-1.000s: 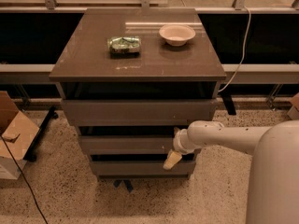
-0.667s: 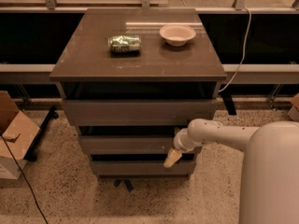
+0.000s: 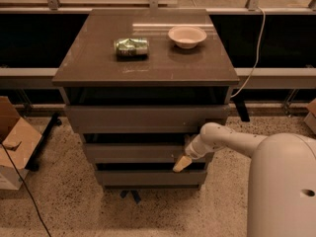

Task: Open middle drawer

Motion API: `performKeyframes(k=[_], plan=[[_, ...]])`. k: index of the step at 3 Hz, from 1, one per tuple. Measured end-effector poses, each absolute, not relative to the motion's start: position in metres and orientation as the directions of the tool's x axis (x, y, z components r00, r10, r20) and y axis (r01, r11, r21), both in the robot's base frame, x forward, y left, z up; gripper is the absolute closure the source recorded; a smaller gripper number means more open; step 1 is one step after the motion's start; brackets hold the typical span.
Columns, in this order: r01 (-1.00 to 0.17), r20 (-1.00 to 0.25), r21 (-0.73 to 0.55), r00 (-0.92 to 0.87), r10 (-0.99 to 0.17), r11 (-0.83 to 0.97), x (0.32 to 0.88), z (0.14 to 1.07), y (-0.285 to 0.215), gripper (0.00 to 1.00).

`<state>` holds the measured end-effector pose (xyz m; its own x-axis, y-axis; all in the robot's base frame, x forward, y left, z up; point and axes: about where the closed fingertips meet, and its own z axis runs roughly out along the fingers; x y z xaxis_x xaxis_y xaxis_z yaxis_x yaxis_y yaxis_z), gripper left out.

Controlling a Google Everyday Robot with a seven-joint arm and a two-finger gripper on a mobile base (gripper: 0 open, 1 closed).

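Note:
The middle drawer [image 3: 133,153] is the second of three grey-brown flat fronts on the cabinet, with a dark gap above its top edge. My gripper [image 3: 181,163] is at the right end of this drawer's front, at its lower edge, and its tan tip points down and left over the gap above the lowest drawer [image 3: 148,177]. The white arm [image 3: 222,139] reaches in from the right. The top drawer [image 3: 143,118] sits above.
On the cabinet top [image 3: 89,68] lie a crushed green can [image 3: 131,47] and a pale bowl [image 3: 187,36]. A cardboard box [image 3: 12,142] stands on the floor at the left. A cable [image 3: 254,58] hangs at the right. My white body [image 3: 281,186] fills the lower right.
My body has come a little further into view at the lower right. The gripper stays at the right end of the middle drawer, shifted very slightly.

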<state>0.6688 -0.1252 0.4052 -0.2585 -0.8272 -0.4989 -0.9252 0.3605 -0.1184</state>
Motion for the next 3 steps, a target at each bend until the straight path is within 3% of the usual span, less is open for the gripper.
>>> performKeyframes(k=[2,3], plan=[[-0.924,-0.500,-0.109,-0.267,-0.824,0.366,0.669,0.408,-0.128,0.64],[-0.924,-0.500,-0.109,-0.267,-0.824,0.366,0.669,0.417,-0.128,0.93]])
